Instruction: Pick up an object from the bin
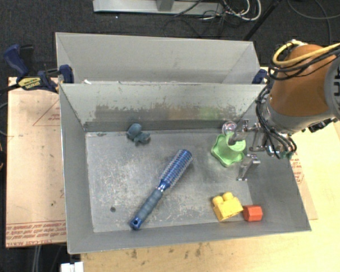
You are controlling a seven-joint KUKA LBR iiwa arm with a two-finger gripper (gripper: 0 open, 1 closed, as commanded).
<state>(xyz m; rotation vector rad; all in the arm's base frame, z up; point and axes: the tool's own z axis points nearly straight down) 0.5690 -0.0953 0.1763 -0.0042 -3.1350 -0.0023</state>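
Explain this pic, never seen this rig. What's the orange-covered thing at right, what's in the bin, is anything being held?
One camera looks down on a grey metal bin from above, slightly to one side. The orange-covered bulk at right is a robot arm reaching in; its job is to pick one item out. Its jaws stand open right by a green translucent piece near the bin's right wall. I see nothing gripped or lifted. Loose on the floor are a blue hairbrush lying diagonally mid-bin, a small grey-blue lump by the back wall, and a yellow block beside a red block at front right.
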